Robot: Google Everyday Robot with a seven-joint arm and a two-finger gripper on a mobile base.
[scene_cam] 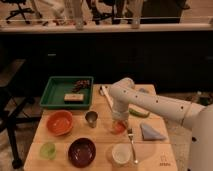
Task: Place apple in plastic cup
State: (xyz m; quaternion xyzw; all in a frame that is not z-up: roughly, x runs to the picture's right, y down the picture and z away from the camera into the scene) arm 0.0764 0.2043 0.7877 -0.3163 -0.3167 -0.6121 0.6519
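Only one camera view here, so here goes.

The robot's white arm [150, 102] reaches in from the right and bends down to the middle of the wooden bench [102, 137]. The hand [119, 125] is closed, and it sits right on top of the small round orange-red apple [119, 130], but it isn't gripping the apple. The apple looks to be down at bench level, between the shiny metal cup [91, 118] and the grey-blue folded cloth [151, 132].

The target, the short translucent light-green plastic cup [48, 150], is way over at the front-left corner, well apart from the apple.

What could go wrong, in my opinion: the carry goes left past the metal cup, the wide orange bowl [60, 122] and the dark maroon bowl [81, 151], so a low swing could clip one of them. The plastic cup looks light and barely wider than the apple, so an off-centre drop could tip it or bounce the fruit out. A round apple can also slip from a shallow pinch.

Count: one apple, three cups (green plastic, metal, white round cup [121, 153]), two bowls, one green rectangular tray [52, 95], one cloth, one fork [131, 145].
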